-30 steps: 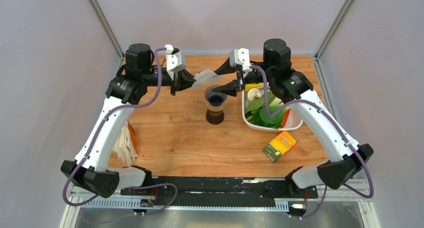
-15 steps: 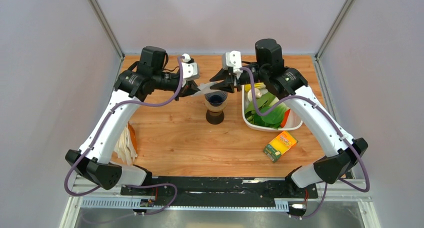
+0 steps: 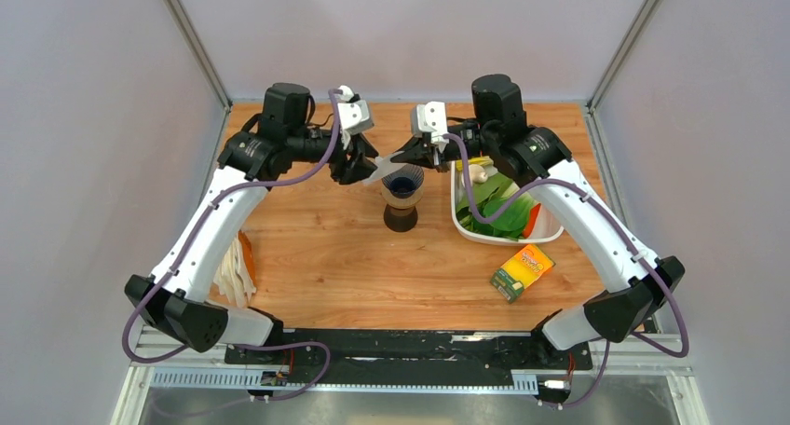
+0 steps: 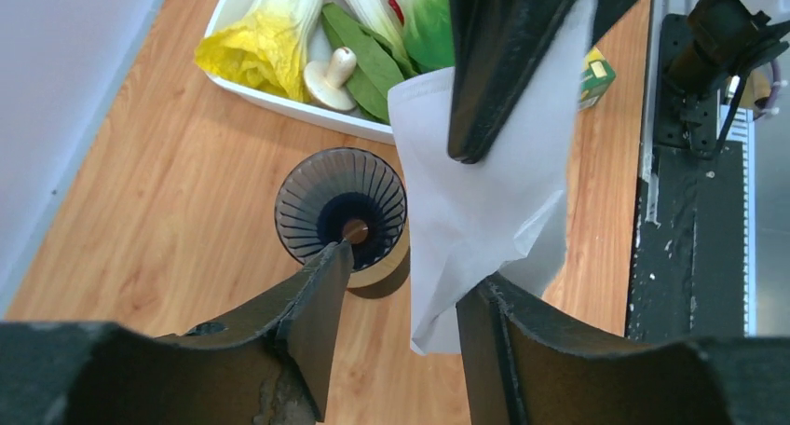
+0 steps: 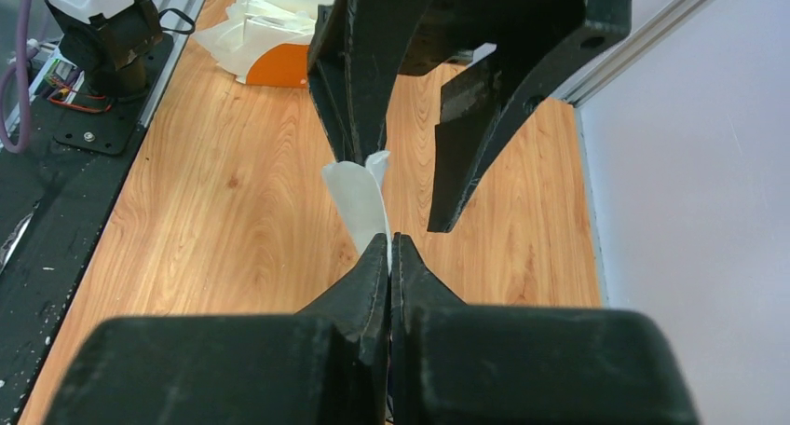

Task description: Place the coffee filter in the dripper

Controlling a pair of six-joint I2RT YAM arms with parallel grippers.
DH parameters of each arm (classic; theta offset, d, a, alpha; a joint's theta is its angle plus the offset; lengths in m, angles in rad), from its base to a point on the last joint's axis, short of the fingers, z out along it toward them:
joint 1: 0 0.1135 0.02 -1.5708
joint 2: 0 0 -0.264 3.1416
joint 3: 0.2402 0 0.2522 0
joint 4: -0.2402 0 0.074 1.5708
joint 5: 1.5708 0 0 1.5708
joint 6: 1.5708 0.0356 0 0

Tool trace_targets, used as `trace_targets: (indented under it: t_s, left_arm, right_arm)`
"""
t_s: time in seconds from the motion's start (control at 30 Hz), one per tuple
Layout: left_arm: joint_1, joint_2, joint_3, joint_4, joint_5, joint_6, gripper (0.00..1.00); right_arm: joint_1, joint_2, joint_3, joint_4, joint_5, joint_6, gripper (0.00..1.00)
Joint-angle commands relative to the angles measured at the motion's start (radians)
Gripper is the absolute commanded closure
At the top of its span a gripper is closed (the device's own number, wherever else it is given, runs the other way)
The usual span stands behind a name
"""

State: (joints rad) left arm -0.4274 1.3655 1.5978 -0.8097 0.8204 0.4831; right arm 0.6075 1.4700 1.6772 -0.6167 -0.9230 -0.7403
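Note:
The white paper coffee filter (image 3: 385, 171) hangs in the air just above and left of the dripper (image 3: 401, 201), a tan funnel on a dark brown base. My right gripper (image 5: 389, 244) is shut on the filter's (image 5: 354, 198) edge. My left gripper (image 4: 411, 274) stands open around the lower part of the filter (image 4: 484, 183), and the paper rests against one of its fingers (image 4: 508, 350). In the left wrist view the dripper's (image 4: 341, 211) round ribbed mouth lies open below, just left of the filter.
A white tub (image 3: 463, 222) of vegetables stands right of the dripper. An orange-and-green box (image 3: 522, 270) lies nearer the front right. A stack of spare filters in an orange holder (image 3: 235, 271) sits at the left edge under my left arm.
My right gripper has closed on the filter and my left gripper has opened, letting go of it. Both wrists have come closer together above the dripper.

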Motion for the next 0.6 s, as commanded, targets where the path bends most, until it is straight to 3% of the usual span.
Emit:
trace_targets:
  t_s: [0.0, 0.57]
  left_arm:
    - [0.029, -0.030, -0.059, 0.183, 0.025, -0.252, 0.44]
    - [0.184, -0.054, -0.323, 0.827, 0.156, -1.072, 0.33]
  right_arm:
    - [0.005, -0.015, 0.015, 0.053, 0.008, -0.024, 1.00]
    - [-0.009, -0.106, -0.113, 0.275, 0.044, 0.080, 1.00]
